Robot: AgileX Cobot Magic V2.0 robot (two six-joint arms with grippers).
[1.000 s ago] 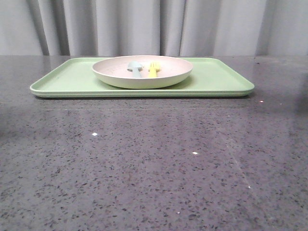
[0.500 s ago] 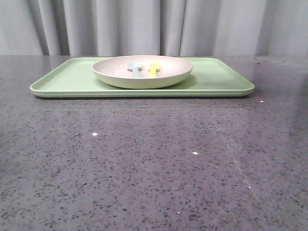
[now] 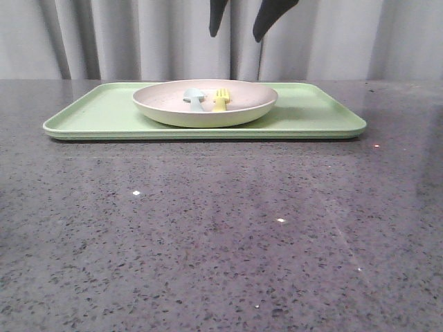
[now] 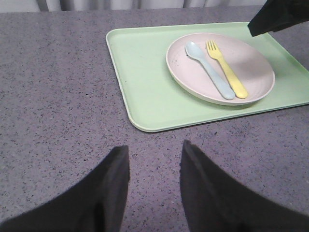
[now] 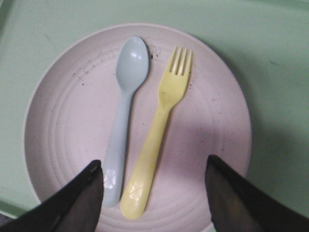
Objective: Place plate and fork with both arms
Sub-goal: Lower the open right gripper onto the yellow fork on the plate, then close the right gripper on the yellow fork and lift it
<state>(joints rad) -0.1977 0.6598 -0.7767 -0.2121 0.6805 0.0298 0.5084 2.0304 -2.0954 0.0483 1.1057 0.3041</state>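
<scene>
The plate [image 3: 205,104] sits on a light green tray [image 3: 97,114] in the upper middle of the front frame, the tray resting on the speckled grey counter [image 3: 221,235]. Inside the plate lie the yellow fork [image 3: 220,100] and a pale blue spoon [image 3: 195,99], side by side and nearly parallel — the fork to the right of the spoon in the front view.

The right claw [image 3: 239,17] hangs at the top centre of the front frame, directly above the plate and clear of it; its two dark fingers stand apart and grip nothing. In its wrist view the fingers [image 5: 79,203] frame the handle ends of fork [image 5: 159,130] and spoon [image 5: 123,116].

The left claw [image 4: 154,193] shows only in its own wrist view, low in the frame, over bare counter — well short of the tray's near edge. Its fingers are spread with nothing between them.
</scene>
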